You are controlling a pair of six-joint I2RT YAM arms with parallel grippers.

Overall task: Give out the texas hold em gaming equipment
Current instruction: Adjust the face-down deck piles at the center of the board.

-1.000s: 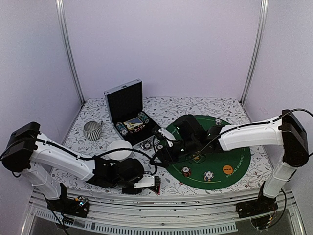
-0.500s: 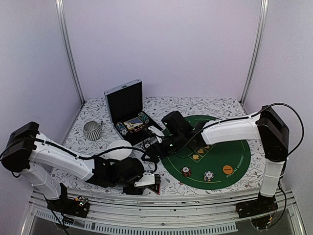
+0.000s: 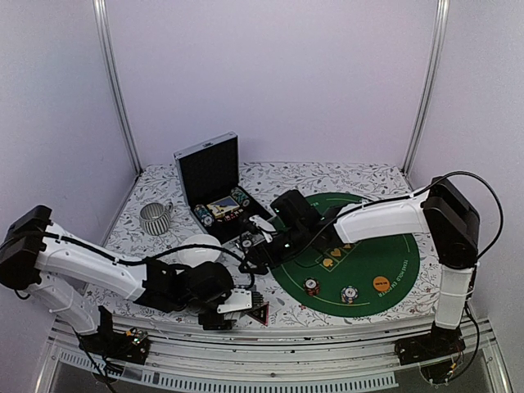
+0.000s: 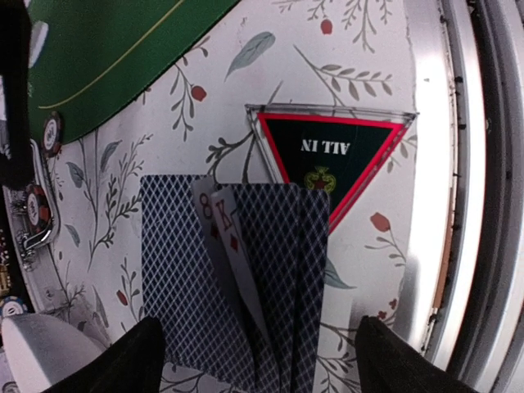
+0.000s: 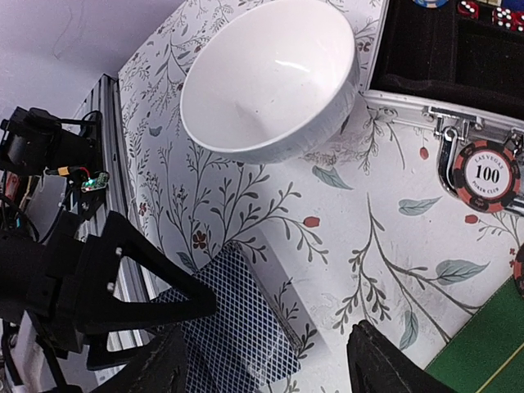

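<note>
Since a second ago the right arm has shifted only slightly leftward at the edge of the green felt mat (image 3: 385,258), and its gripper now hangs by the lid-up black case (image 3: 214,184). The left arm has drawn back a little to the left.

Far left, a grey ribbed mug (image 3: 154,218) stands well apart from everything else. The left gripper (image 4: 260,344) hovers low near the front edge with its jaws spread wide. The fanned playing cards (image 4: 246,278) lie on the table between the fingers, not pinched, blue-grey backs up except for a red eight and a king of diamonds peeking out. Their corner overlaps the black, red-edged "ALL IN" triangle (image 4: 344,147), which lies flat just beside the table's front rail.

Behind that gripper the white bowl (image 5: 270,82) sits upright near the front of the case. The right gripper (image 5: 268,348) has its fingers parted with nothing between them, and it is poised above bare tabletop between bowl and mat. A black-and-red 100 poker chip (image 5: 489,174) lies just beside the case latch. Farther right, on the mat, two striped chips (image 3: 311,286) and an orange marker disc (image 3: 381,283) sit in a loose row near its front edge.
</note>
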